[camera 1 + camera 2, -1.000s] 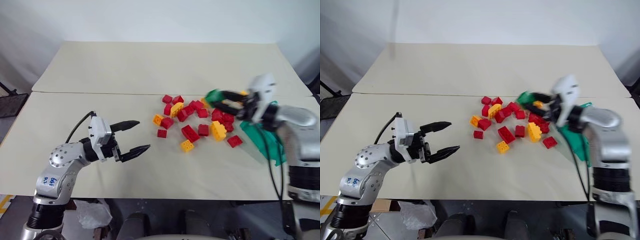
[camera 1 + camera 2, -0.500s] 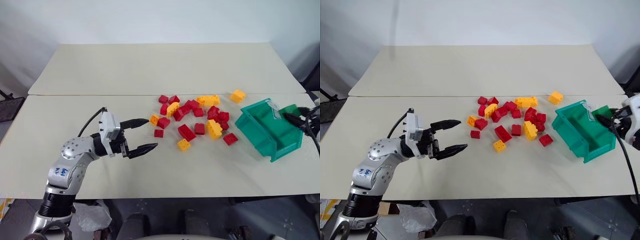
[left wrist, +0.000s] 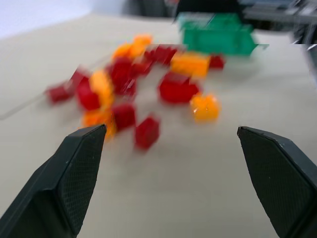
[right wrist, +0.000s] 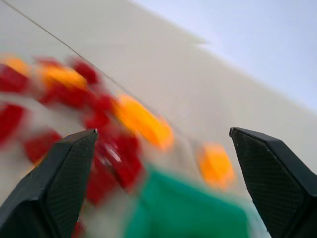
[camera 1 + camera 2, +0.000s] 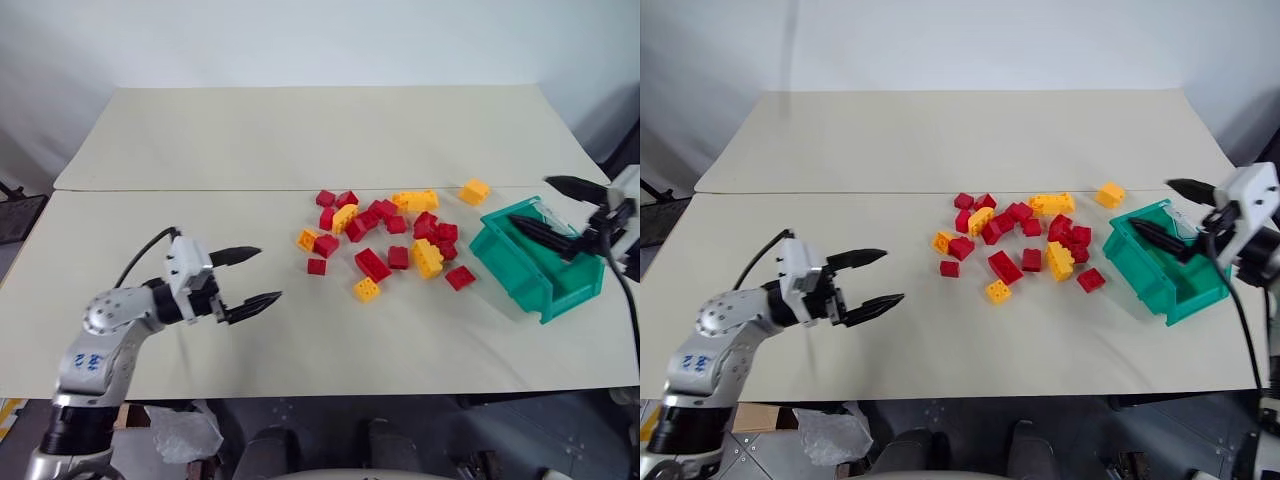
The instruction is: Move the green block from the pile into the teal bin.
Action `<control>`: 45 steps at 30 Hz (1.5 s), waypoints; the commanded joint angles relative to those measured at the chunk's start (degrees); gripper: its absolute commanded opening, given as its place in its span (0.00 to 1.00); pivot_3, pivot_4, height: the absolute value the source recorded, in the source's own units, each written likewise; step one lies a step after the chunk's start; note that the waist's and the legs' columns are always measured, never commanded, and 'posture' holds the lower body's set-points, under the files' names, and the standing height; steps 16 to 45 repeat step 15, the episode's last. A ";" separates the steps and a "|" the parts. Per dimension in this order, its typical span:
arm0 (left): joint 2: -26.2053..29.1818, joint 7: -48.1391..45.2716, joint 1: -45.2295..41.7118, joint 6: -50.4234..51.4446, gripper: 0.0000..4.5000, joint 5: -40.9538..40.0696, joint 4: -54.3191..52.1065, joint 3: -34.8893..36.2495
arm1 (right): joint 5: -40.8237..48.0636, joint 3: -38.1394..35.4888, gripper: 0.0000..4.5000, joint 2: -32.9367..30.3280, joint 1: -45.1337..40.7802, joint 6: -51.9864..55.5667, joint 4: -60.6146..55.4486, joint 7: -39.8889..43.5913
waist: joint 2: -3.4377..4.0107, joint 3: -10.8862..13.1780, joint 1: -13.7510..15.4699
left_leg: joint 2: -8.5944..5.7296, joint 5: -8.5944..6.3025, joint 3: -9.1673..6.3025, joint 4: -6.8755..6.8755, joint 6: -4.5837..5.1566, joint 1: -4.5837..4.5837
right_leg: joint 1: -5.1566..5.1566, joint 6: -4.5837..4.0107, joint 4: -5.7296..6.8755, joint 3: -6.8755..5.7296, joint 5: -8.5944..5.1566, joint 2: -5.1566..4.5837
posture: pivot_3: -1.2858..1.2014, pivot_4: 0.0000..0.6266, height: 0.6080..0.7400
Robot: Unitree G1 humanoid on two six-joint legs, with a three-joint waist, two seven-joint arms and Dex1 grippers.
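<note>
Black fingers of the right end effector (image 5: 1181,206) stand spread wide and hold nothing, poised over the teal bin (image 5: 1160,278) near the tabletop's (image 5: 940,130) right edge. Its sloped front faces the pile (image 5: 1025,238) of red and yellow-orange bricks. I cannot spot the green block. Toward the left edge, the left end effector (image 5: 872,279) is spread too.

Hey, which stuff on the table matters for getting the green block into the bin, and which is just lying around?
Part of the job:
- teal bin, at the table's right edge
- right gripper, jaws open over the bin
- pile of bricks; no green block visible in it

Just lying about:
- lone yellow-orange brick behind the bin
- left gripper, open and empty
</note>
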 commanded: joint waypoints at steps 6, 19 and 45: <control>0.65 2.21 10.26 -5.06 1.00 1.85 0.02 8.03 | 6.00 8.59 0.99 10.36 7.93 -0.50 -14.10 2.54 | -0.02 -0.01 1.50 | -0.13 -0.04 -0.28 0.00 0.06 -0.11 | 0.03 0.20 -0.10 -0.07 0.15 -0.17 | 0.52 0.24 1.00; -0.40 5.88 16.07 -5.96 1.00 1.41 -4.96 10.31 | 1.65 10.86 0.99 11.48 16.57 -10.81 -7.80 6.47 | -0.02 -0.01 1.51 | -0.27 -0.15 -0.14 0.01 0.22 -0.09 | 0.09 0.32 -0.25 -0.03 0.23 -0.29 | 0.52 0.24 1.00; -0.40 5.88 16.07 -5.96 1.00 1.41 -4.96 10.31 | 1.65 10.86 0.99 11.48 16.57 -10.81 -7.80 6.47 | -0.02 -0.01 1.51 | -0.27 -0.15 -0.14 0.01 0.22 -0.09 | 0.09 0.32 -0.25 -0.03 0.23 -0.29 | 0.52 0.24 1.00</control>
